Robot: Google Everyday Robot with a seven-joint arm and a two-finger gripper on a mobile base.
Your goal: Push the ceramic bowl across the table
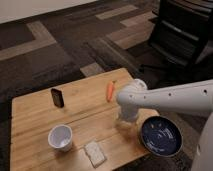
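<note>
The ceramic bowl [161, 136], wide, shallow and dark navy-blue, sits at the near right corner of the light wooden table [35, 117]. My white arm reaches in from the right. Its gripper [127, 120] points down at the tabletop just left of the bowl, a small gap away from its rim. The wrist housing hides most of the gripper.
A white cup [60, 138] stands at the near left. A pale rectangular sponge-like block [94, 153] lies at the front edge. A dark small upright object [57, 97] stands at the far left. A carrot [110, 91] lies behind the wrist. Black chair [182, 30] at far right.
</note>
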